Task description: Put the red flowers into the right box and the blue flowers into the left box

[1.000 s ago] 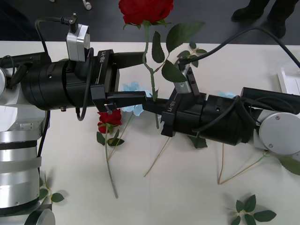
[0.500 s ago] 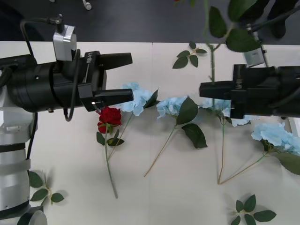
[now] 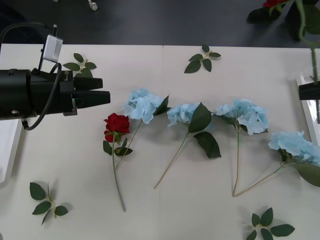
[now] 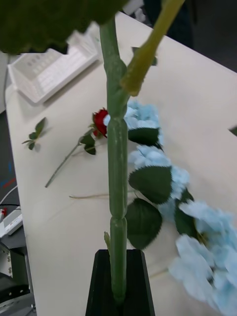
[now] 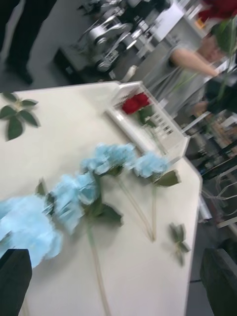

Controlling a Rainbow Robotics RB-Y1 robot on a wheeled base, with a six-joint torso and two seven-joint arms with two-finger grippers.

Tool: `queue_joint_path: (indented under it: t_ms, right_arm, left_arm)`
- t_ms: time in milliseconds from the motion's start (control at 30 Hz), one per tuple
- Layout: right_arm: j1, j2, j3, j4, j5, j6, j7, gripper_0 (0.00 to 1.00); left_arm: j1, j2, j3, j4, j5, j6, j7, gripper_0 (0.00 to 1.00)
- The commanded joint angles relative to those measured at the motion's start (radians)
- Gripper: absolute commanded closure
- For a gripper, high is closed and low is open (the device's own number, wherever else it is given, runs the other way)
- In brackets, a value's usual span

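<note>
Pale worktop (image 3: 165, 210): four blue flowers (image 3: 142, 105) in a mid-row, one red rose (image 3: 116, 124) toward its left end, loose leaf sprigs (image 3: 202, 58) scattered.

Flowers on the table between the two claws

To the right of the left gripper (image 3: 106, 91) four blue flowers (image 3: 143, 105) lie in a row toward the right gripper (image 3: 310, 91); one of the red flowers (image 3: 117, 125) lies just below and beside its tips. Another rose (image 5: 135, 102) seems to lie in the right box (image 5: 168, 143).
</note>
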Motion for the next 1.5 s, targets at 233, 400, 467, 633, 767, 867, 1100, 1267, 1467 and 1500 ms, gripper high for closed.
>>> queue_joint_path:
  t_ms: [233,400,467,633,767,867,1100,1267,1467,1500]
  right_arm:
    - [0.065,-0.057,-0.113,0.213,0.101,0.075,-0.095,1.00]
    - [0.098,-0.097,-0.116,0.290,0.190,0.022,-0.121,1.00]
    - [0.111,-0.113,-0.116,0.315,0.239,-0.003,-0.151,1.00]
    - [0.144,-0.145,-0.116,0.338,0.348,-0.054,-0.250,1.00]
    - [0.178,-0.168,-0.116,0.338,0.415,-0.107,-0.325,1.00]
    - [0.204,-0.185,-0.116,0.338,0.458,-0.153,-0.389,1.00]
    - [0.253,-0.206,-0.113,0.338,0.584,-0.270,-0.518,1.00]
    - [0.278,-0.206,-0.073,0.339,0.684,-0.330,-0.578,1.00]
    - [0.285,-0.186,-0.013,0.376,0.750,-0.459,-0.607,1.00]
    - [0.285,-0.182,-0.004,0.384,0.753,-0.478,-0.607,1.00]
  left_arm:
    - [0.094,0.029,-0.045,-0.227,-0.328,-0.003,0.246,0.00]
    - [0.115,0.027,-0.116,-0.271,-0.493,0.038,0.409,0.00]
    - [0.115,0.027,-0.137,-0.280,-0.546,0.072,0.476,0.00]
    - [0.115,0.029,-0.199,-0.297,-0.689,0.140,0.620,0.00]
    - [0.115,0.024,-0.248,-0.296,-0.801,0.161,0.719,0.00]
    - [0.115,0.013,-0.285,-0.294,-0.873,0.167,0.772,0.00]
    - [0.108,-0.036,-0.355,-0.243,-1.020,0.184,0.811,0.00]
    - [0.086,-0.062,-0.407,-0.177,-1.109,0.184,0.804,0.00]
    - [0.039,-0.063,-0.481,-0.069,-1.181,0.182,0.804,0.00]
    - [0.029,-0.063,-0.489,-0.052,-1.183,0.182,0.804,0.00]
